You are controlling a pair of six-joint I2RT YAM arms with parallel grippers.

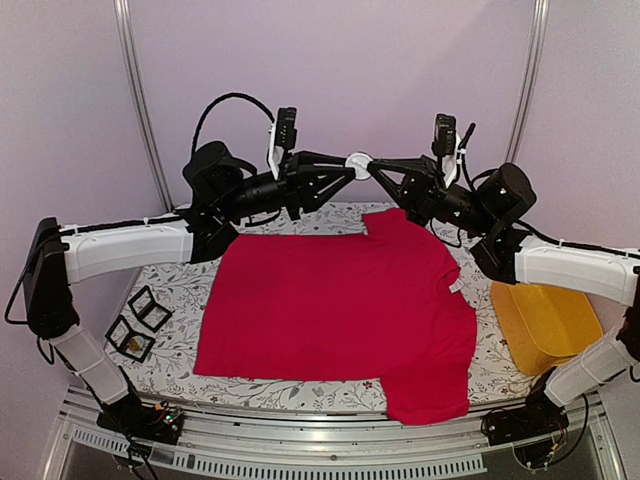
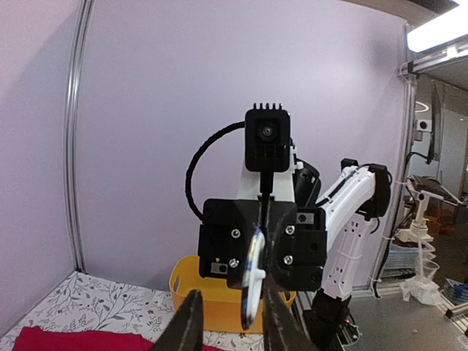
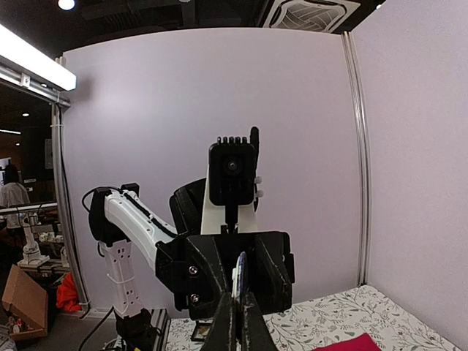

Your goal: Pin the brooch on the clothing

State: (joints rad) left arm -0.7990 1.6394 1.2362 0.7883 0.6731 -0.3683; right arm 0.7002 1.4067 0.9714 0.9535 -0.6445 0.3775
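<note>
A round white brooch (image 1: 358, 162) hangs in mid-air above the far edge of the desk (image 1: 300, 422), caught between two robot arms that meet tip to tip in front of a pale wall. The right claw (image 1: 368, 166) is pressed together and pinches the brooch. In the right wrist view the disc (image 3: 239, 276) shows edge-on just above that claw's closed fingers (image 3: 228, 325).

The left claw (image 1: 348, 167) faces it from the other side. Seen from the left wrist, its two fingers (image 2: 189, 322) stand apart on either side of the edge-on brooch (image 2: 253, 281). A gap shows between the disc and the finger on the left of that view. Whether the other finger touches it cannot be told.

Below and nearer the camera, the red T-shirt (image 1: 330, 300) lies spread flat on a floral tablecloth (image 1: 180, 290), well apart from the brooch. A small white label (image 1: 455, 287) shows at its right side, and its lower right corner reaches over the near edge of the desk.

A yellow tray (image 1: 545, 320) sits on the cloth to the right of the shirt. Four small black-framed squares (image 1: 140, 320) lie at the left edge of the desk.
</note>
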